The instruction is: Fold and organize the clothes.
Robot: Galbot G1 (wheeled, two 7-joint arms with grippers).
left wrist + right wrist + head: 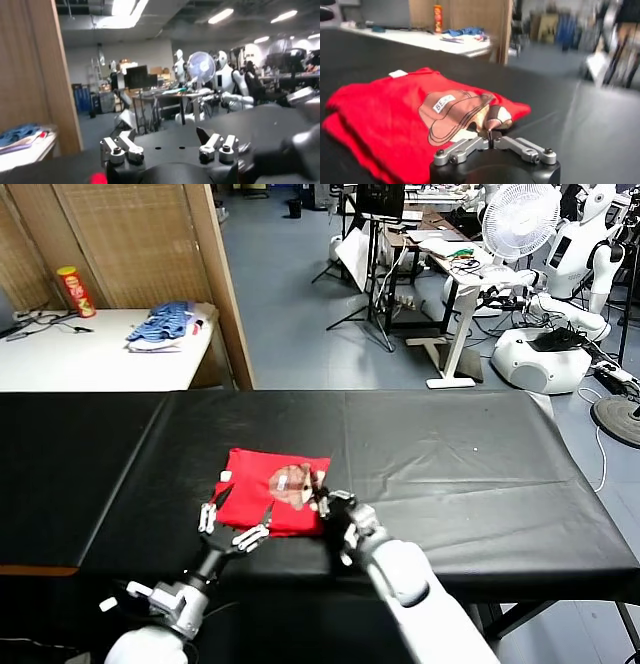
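The red T-shirt (255, 489) lies folded into a small rectangle on the black table (450, 454), near its front edge. Its white-brown graphic (455, 112) faces up, and the small white tag (398, 74) sits at the far corner. My right gripper (322, 502) is at the shirt's right edge. In the right wrist view its fingertips (490, 133) are pressed together on a bunched bit of the printed cloth. My left gripper (243, 506) hovers over the shirt's front-left edge, fingers spread wide with nothing between them (165, 135).
A white side table (90, 359) at the back left carries a bluish pile of clothes (165, 324) and a red can (75, 291). A wooden partition (215, 274) stands beside it. Desks, a fan (520, 219) and another white robot (560, 294) are beyond the table.
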